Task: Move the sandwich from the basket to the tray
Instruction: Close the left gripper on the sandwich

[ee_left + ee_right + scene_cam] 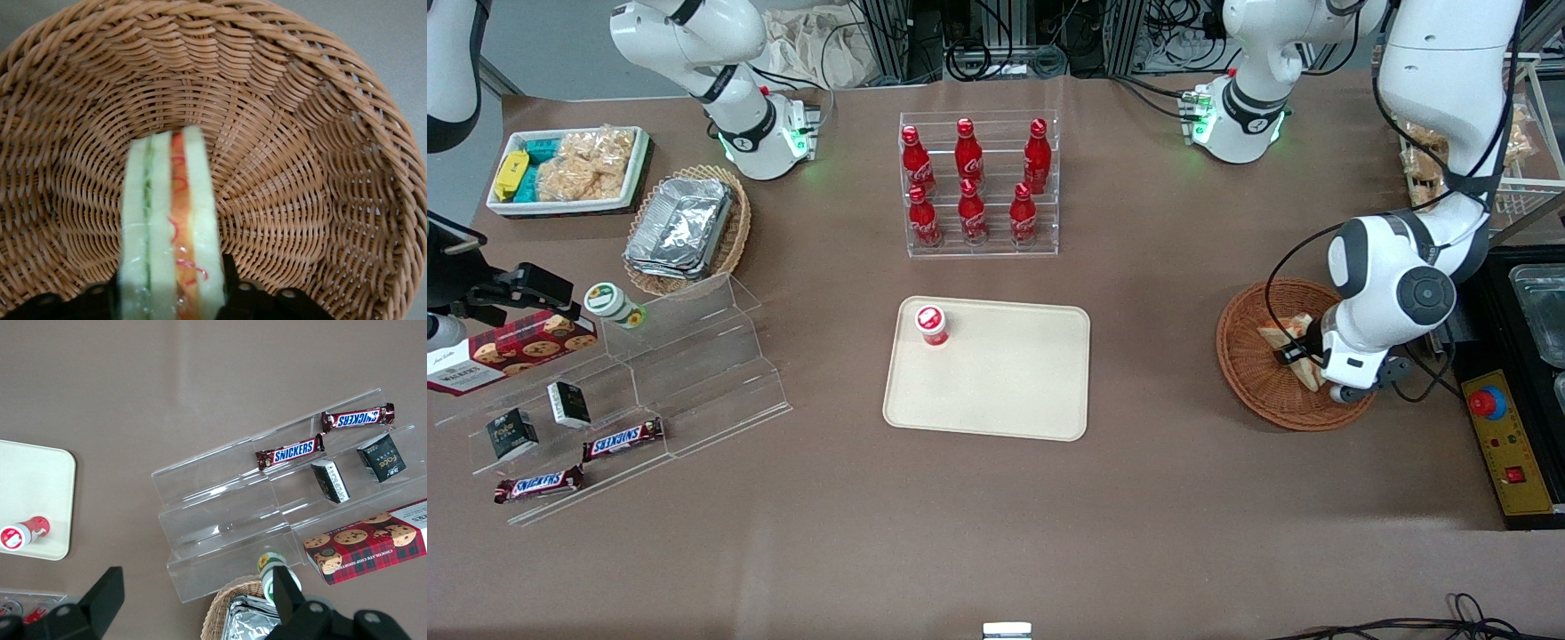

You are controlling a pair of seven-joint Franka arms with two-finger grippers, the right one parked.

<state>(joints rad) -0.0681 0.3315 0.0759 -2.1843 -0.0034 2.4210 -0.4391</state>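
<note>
The sandwich [1288, 336] [170, 220], a wedge of white bread with green and red filling, stands on edge in the round reddish-brown wicker basket [1254, 391] [287, 133] at the working arm's end of the table. My left gripper [1303, 356] [171, 297] reaches down into the basket. Its black fingers [230, 280] press against both bread faces, shut on the sandwich. The cream-beige tray [996, 391] [33, 493] lies flat mid-table, toward the parked arm from the basket.
A red-capped cup [932, 324] stands on one corner of the tray. A clear rack of red bottles [978, 182] sits farther from the front camera than the tray. A yellow control box [1507, 444] lies beside the basket. A clear stepped stand [649, 382] holds snacks.
</note>
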